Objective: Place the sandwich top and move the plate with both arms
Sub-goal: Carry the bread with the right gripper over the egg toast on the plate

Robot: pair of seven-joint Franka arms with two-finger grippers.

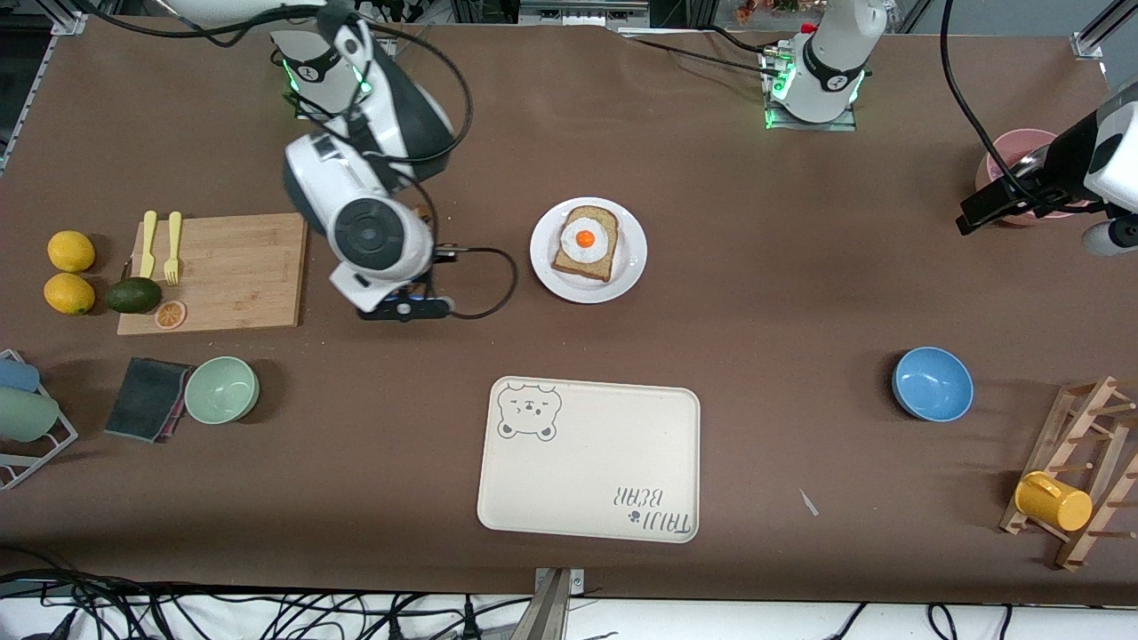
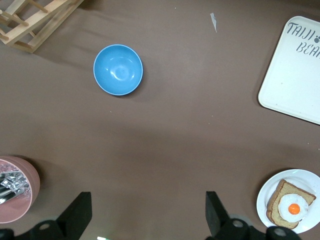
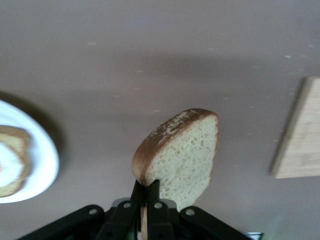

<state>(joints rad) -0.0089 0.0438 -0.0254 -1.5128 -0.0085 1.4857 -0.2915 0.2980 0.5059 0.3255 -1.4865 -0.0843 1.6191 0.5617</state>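
Brown matting covers the table where the right gripper [image 3: 146, 200], clenched on the edge of the sandwich top [image 3: 181, 152], hangs over bare table between the cutting board [image 1: 222, 271] and the plate [image 1: 627, 267]. On the plate lies the egg-topped slice [image 1: 585, 243], farther from the front camera than the bear-print tray [image 1: 587, 462]. The left gripper [image 2: 147, 215] waits with fingers spread wide, up over the left arm's end of the table near the pink cup [image 2: 22, 192]. Done well, the bread likely needs carrying level over the egg, squared to the lower slice, and lowered before release so it does not slide off.
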